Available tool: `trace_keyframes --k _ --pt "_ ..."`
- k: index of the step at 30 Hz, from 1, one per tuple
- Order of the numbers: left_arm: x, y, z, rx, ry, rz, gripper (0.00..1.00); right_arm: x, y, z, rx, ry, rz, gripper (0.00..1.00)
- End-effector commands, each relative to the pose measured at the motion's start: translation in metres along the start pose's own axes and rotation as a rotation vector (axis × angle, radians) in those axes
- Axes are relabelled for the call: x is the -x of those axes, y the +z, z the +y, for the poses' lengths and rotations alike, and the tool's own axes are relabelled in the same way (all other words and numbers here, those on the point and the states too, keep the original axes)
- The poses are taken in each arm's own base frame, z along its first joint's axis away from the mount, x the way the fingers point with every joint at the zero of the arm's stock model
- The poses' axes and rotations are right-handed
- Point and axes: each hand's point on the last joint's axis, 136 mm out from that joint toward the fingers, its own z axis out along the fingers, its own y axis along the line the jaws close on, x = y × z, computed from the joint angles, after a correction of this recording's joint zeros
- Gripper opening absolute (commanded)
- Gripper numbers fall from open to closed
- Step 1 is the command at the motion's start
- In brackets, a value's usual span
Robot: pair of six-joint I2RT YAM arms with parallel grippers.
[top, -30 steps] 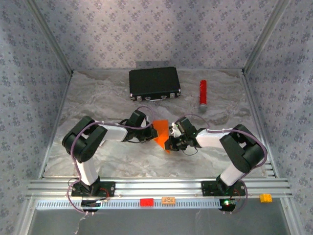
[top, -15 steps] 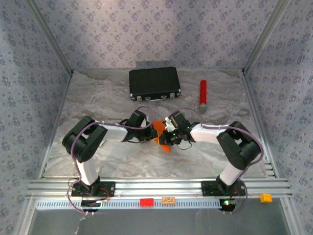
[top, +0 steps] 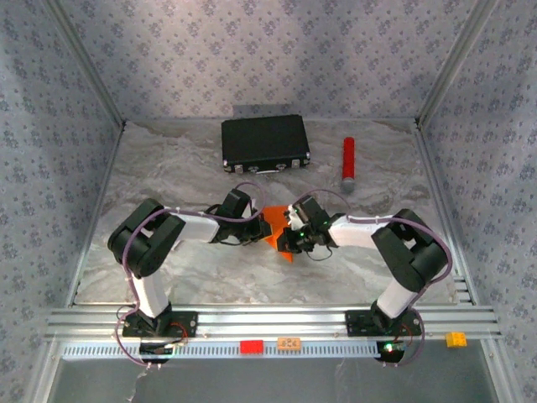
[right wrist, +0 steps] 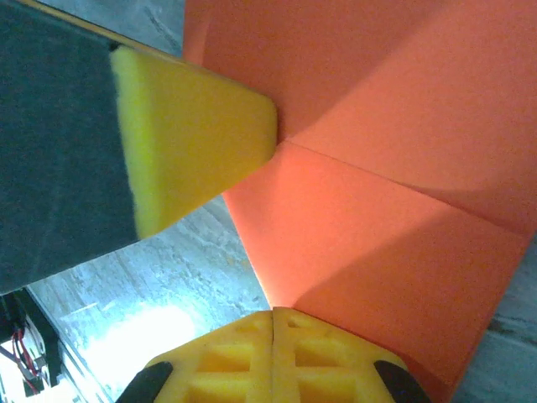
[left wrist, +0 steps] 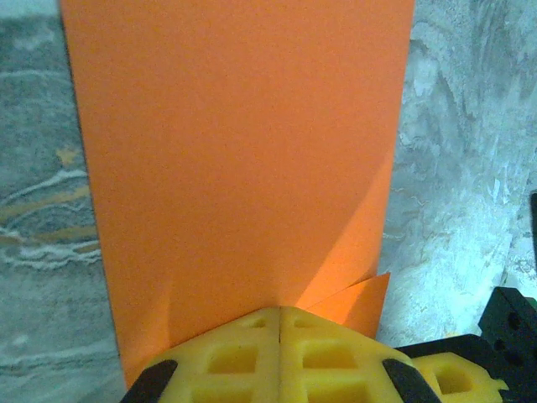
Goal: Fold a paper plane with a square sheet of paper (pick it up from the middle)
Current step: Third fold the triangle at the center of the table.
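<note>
1 marble worktop [top: 193,269] carries a black case [top: 265,143] at its far edge. Nearer, at the middle, the creased square sheet of paper [top: 275,225] sits between both hands. A red cylinder [top: 347,159] lies right of the case. The left hand [left wrist: 279,323] and the right hand [right wrist: 274,323] each press down on the paper, pads pressed together.

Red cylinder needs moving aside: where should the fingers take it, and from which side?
Grip the red cylinder mid-body, coming down from above with the fingers closing across its narrow width. It lies flat on the table, long axis running front to back, grey cap at the near end, with room on both sides.
</note>
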Motion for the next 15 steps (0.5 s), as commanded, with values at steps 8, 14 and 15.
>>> trace_keyframes --k 8,14,15 --pt "-0.013 0.007 0.037 0.106 -0.044 0.035 0.01 0.018 0.017 0.019 0.048 0.009 -0.007 0.05" --pt "-0.013 0.007 0.039 0.111 -0.048 0.036 0.01 0.003 0.02 -0.003 -0.016 0.027 0.024 0.07" --pt "-0.013 0.007 0.039 0.111 -0.047 0.037 0.01 -0.001 0.017 -0.005 -0.022 0.024 0.027 0.07"
